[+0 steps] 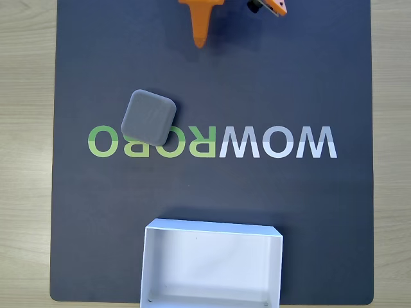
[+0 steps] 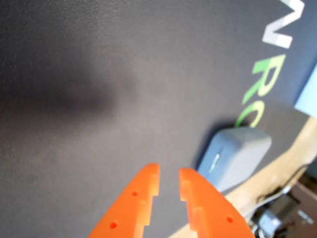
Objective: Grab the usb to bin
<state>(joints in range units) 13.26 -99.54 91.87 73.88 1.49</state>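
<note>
Jaws on your orange gripper [image 2: 169,172] stand slightly parted with nothing between them, above bare dark mat [image 2: 99,99]. The usb [image 2: 237,154] lies flat just beyond and right of the tips in the wrist view, apart from them. The bin [image 1: 212,230] sits well away from your jaws.

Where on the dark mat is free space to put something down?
Free: the wide right part beside the printed letters, and the strip between the letters and the shallow white box. Crowded: upper left, where the flat gray rounded block lies below the orange claw.
</note>
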